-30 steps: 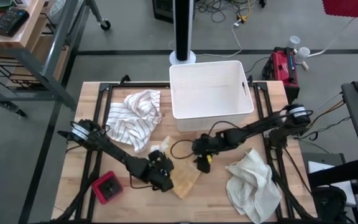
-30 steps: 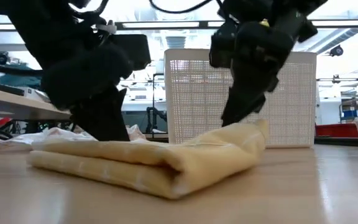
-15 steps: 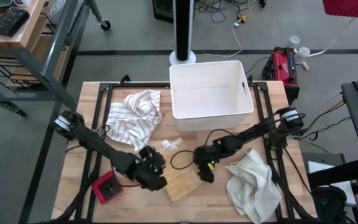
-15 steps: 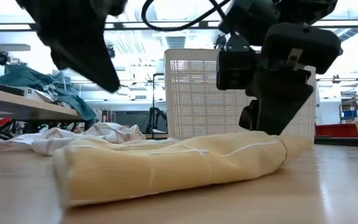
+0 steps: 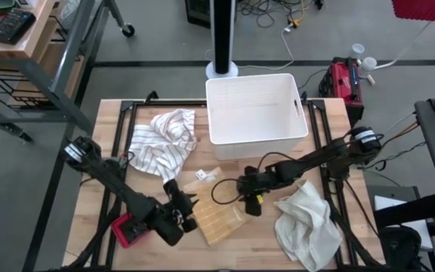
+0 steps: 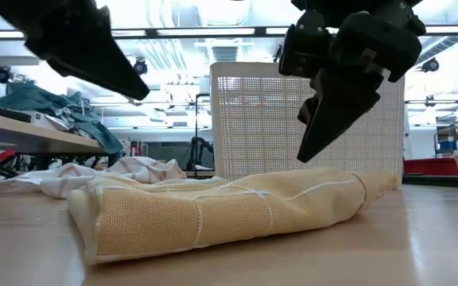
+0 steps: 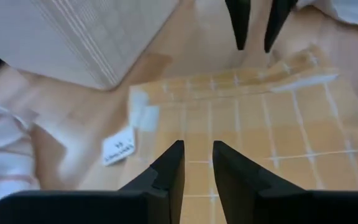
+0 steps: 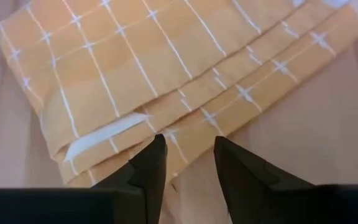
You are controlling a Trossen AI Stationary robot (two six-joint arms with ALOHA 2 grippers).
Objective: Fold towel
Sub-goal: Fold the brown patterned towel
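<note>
Folded yellow towel (image 5: 221, 221) lies flat near the counter's (image 5: 104, 189) front edge, apparently finished. Left claw (image 5: 178, 214) hovers beside it, fingers narrowly parted, empty. Right claw (image 5: 252, 202) lifted clear, slightly spread, pinching nothing. Two other cloths remain unfolded.

1. The yellow towel (image 5: 221, 221) is woven cloth, matt, with a coarse open weave and thin white stitched lines forming a grid.
2. The table (image 5: 104, 143) is pale wood in butcher-block strips, smooth, with a soft sheen.
3. The white basket (image 5: 257, 113), at 12 o'clock from the yellow towel, is plastic; its walls show a fine perforated mesh.
4. The striped towel (image 5: 165, 143), at about 11 o'clock, is thin crumpled cloth, matt.
5. The cream cloth (image 5: 308, 223), at 3 o'clock, is soft, rumpled, matt fabric.
6. The left gripper (image 7: 196, 163) has dark, matt, smooth fingers.
</note>
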